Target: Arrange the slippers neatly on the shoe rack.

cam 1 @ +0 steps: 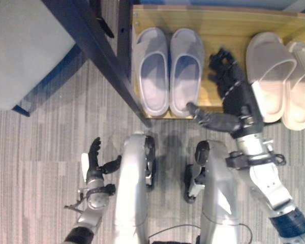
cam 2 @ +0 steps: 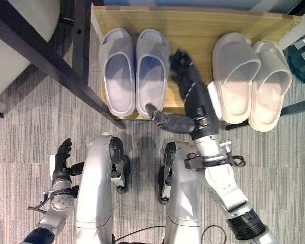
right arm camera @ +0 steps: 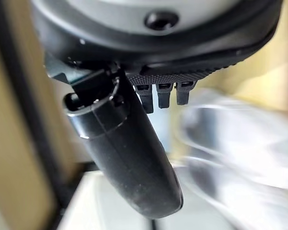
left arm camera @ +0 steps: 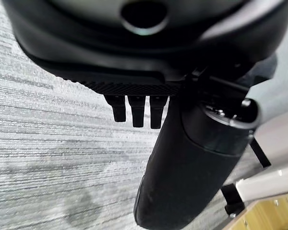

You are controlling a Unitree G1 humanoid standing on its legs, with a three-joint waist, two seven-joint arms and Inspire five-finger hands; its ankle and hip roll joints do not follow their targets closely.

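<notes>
Right hand (cam 1: 233, 96) open between slipper pairs on rack (cam 1: 223, 28).

Lilac-grey slippers (cam 1: 168, 71) and beige slippers (cam 1: 282, 76) on a light wooden shoe rack (cam 1: 223, 25); grey striped carpet (cam 1: 40, 147).

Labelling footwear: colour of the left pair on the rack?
Pale lavender-grey slippers, clearest in the right eye view.

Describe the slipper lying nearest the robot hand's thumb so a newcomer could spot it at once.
Start at the wooden shoe rack, which holds two pairs. In the grey pair on its left side, take the inner grey slipper, beside the bare middle strip. The right robot hand has its thumb at this slipper's heel; the other pair is beige.
</notes>
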